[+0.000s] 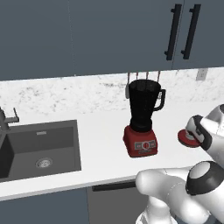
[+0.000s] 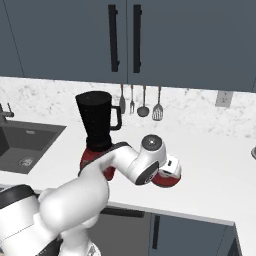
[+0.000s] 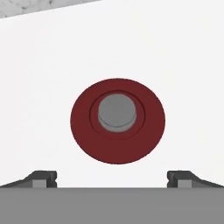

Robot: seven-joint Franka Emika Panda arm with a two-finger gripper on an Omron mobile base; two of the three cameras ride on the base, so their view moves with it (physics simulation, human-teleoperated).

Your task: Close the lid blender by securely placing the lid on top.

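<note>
Claw point(image 3: 112, 178) spread wide above lid point(image 3: 117, 121), blender point(image 1: 142, 118) uncovered in base views

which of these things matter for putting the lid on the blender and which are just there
For the job:
- lid, flat on the white counter, under the open gripper
- blender, jar top open, standing apart from the lid

Just there:
- sink with its faucet
- utensils hanging on the wall
- upper cabinets
- wall outlet
</note>
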